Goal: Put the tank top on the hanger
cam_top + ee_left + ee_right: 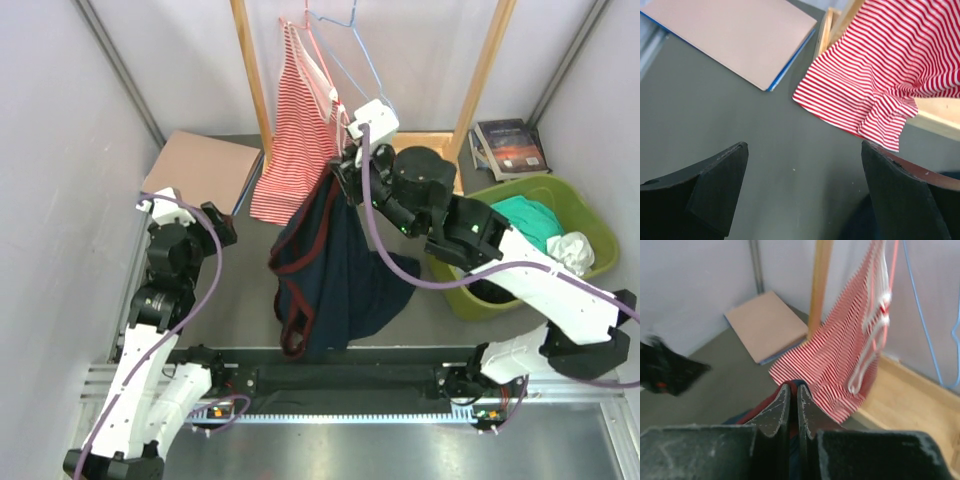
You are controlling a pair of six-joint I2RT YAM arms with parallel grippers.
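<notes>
Grey table (pixel 235 305) between pale walls (pixel 60 120); right end effector (pixel 793 392) pinches the tank top (pixel 345 280), left end effector (pixel 805 170) spread, empty.

From the right wrist, the hanger (pixel 921 315) runs off the top and right edges; the right gripper (pixel 793 390) hides most of the tank top (pixel 757 410).

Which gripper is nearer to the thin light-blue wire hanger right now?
Right. The right gripper, shut on the dark navy tank top, sits just below the thin light-blue wire hanger; the left gripper is open over the grey table, far left.
</notes>
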